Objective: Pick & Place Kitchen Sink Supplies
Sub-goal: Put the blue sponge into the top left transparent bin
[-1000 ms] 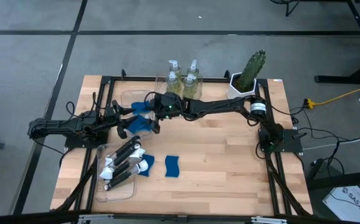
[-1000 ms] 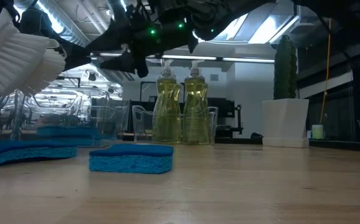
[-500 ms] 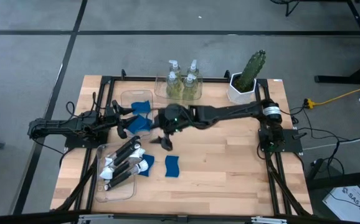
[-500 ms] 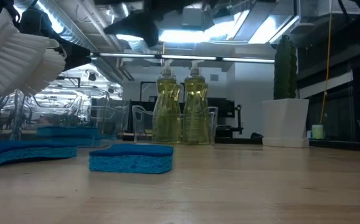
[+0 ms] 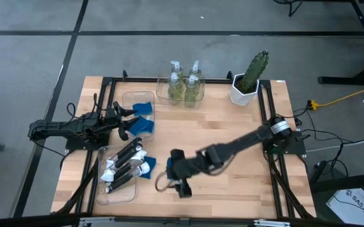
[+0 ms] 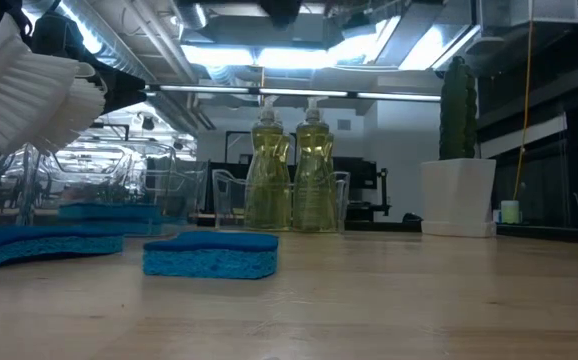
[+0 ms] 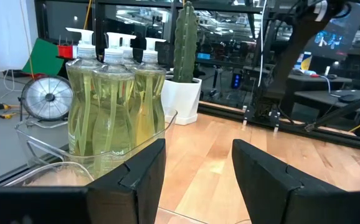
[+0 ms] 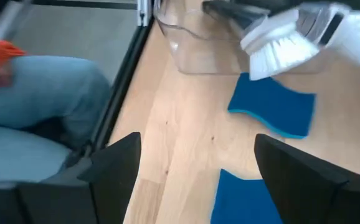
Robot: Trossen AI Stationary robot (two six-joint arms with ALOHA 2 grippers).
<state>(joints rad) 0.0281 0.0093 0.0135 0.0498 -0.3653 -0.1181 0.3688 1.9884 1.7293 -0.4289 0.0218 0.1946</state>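
Observation:
Two blue sponges lie flat on the table: one point(image 5: 147, 168) beside the brush bin, and one point(image 5: 173, 163) partly under my right gripper point(image 5: 172, 174). In the right wrist view my right gripper point(image 8: 198, 186) is open above the nearer sponge point(image 8: 242, 200), with the other sponge point(image 8: 273, 106) farther off. Black-handled brushes point(image 5: 124, 164) lie in a clear bin, white heads point(image 8: 279, 46) showing. Three more sponges point(image 5: 142, 118) lie in a second bin. My left gripper point(image 5: 124, 123) waits open beside that bin. Soap bottles point(image 5: 185, 85) stand in a far bin.
A green cactus in a white pot point(image 5: 248, 79) stands at the far right of the table. A person's leg in jeans point(image 8: 37, 106) shows beyond the table edge in the right wrist view. Bare wood point(image 5: 245, 180) lies right of my right arm.
My right arm has swung from above the sponge bin at the far left toward the table's near edge, and its gripper now hangs over the loose sponge. The sponges, brushes and bottles have stayed where they were.

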